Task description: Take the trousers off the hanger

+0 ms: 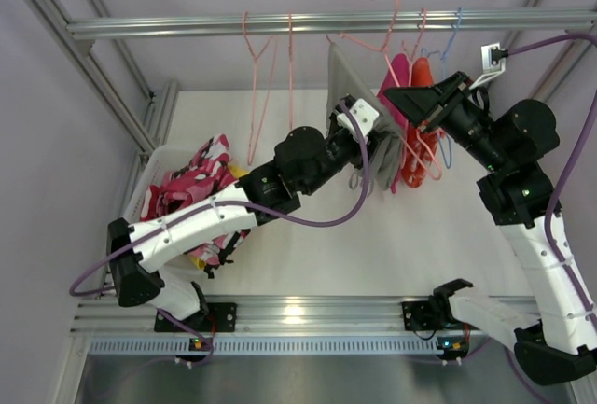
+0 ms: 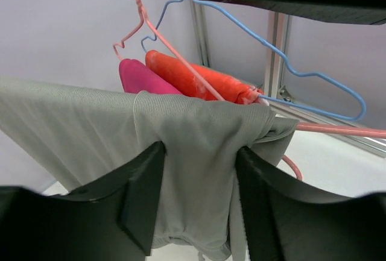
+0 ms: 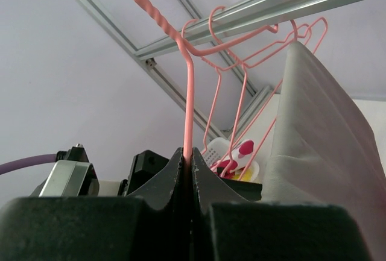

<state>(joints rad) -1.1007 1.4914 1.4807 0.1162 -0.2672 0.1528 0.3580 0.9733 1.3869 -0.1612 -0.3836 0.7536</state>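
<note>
**Grey trousers between the left gripper's open fingers, right gripper clamped on hanger wire**

The grey ribbed-cloth trousers (image 2: 84,116) hang draped over a hanger at the far side of the white table (image 1: 308,255), right of centre, under the aluminium rail (image 1: 280,23). The left gripper (image 2: 200,152) stands about half closed. Both its black fingers (image 2: 145,194) are closing on a bunched fold of the grey cloth between them.

Just right of the grey pair hang a plain magenta garment (image 2: 142,77) and a white-patched orange garment (image 2: 193,77), with a thin blue wire hanger (image 2: 301,74) beyond them.

The right gripper (image 3: 188,152) is fully closed on the upright wire of a pink wire hanger (image 3: 189,92). Which garment that hanger carries I cannot tell.

At the left, a white plastic basket (image 1: 159,166) holds a pink-white-black patterned garment (image 1: 196,180).
</note>
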